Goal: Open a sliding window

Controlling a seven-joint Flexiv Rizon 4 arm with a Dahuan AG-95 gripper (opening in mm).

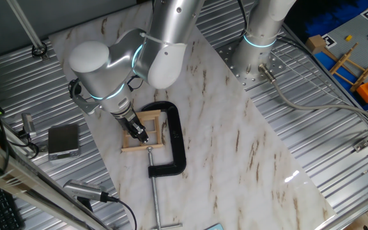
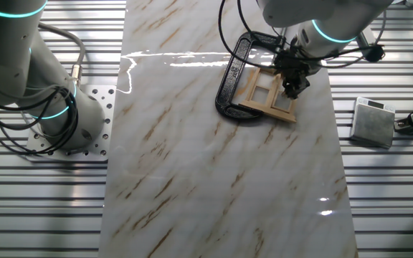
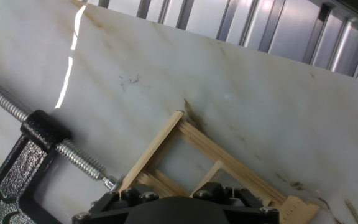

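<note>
The sliding window (image 1: 151,117) is a small light wooden frame with thin crossbars, lying flat on the marble board. A black C-clamp (image 1: 174,137) pins its edge. My gripper (image 1: 138,135) points down into the frame's left part, its fingers close together and its tips at the crossbars. In the other fixed view the gripper (image 2: 291,91) stands over the right side of the window (image 2: 264,93). In the hand view the window's corner and rails (image 3: 188,144) lie just ahead of the hand's black housing (image 3: 179,210), which hides the fingertips.
The clamp's screw (image 1: 155,191) runs toward the board's front edge. A grey box (image 1: 64,140) sits on the ribbed metal beside the board. A second arm's base (image 1: 257,54) stands at the back. A wooden rack toy (image 1: 353,64) sits at the far right.
</note>
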